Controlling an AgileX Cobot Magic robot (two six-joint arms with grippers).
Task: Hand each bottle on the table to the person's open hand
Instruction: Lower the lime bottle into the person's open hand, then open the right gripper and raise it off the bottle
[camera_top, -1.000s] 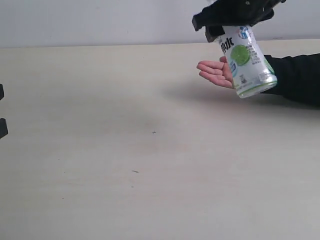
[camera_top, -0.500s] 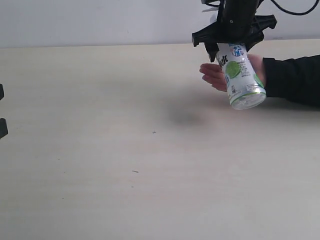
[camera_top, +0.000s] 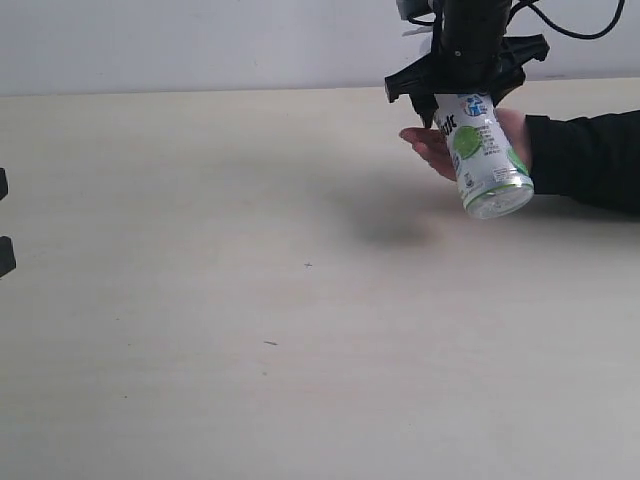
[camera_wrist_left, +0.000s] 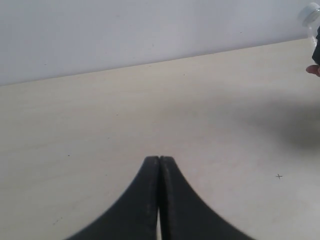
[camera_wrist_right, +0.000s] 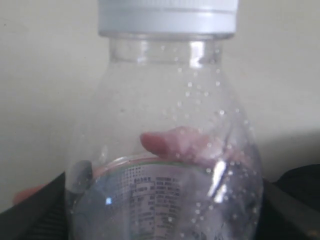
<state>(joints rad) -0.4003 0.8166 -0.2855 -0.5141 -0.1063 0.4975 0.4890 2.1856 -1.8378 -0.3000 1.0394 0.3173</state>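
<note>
My right gripper (camera_top: 462, 88) is shut on the neck end of a clear bottle with a green-lime label (camera_top: 484, 152), which hangs tilted, base down, right over the person's open hand (camera_top: 432, 148). Whether the bottle touches the palm I cannot tell. In the right wrist view the same bottle (camera_wrist_right: 165, 165) fills the picture, its white cap (camera_wrist_right: 167, 17) pointing away and fingers showing through the plastic. My left gripper (camera_wrist_left: 159, 159) is shut with nothing in it, well above the bare table (camera_wrist_left: 150, 110). No other bottle is in view.
The person's black sleeve (camera_top: 585, 160) lies along the table from the right edge. A pale wall (camera_top: 200, 40) runs behind the table's far edge. Part of my left arm (camera_top: 4, 255) shows at the left border. Tiny dark specks (camera_top: 270, 343) dot the tabletop.
My right gripper has carried the bottle down over the open hand; the bottle now hangs more upright. In the last half second it barely moved. The left arm stayed still.
</note>
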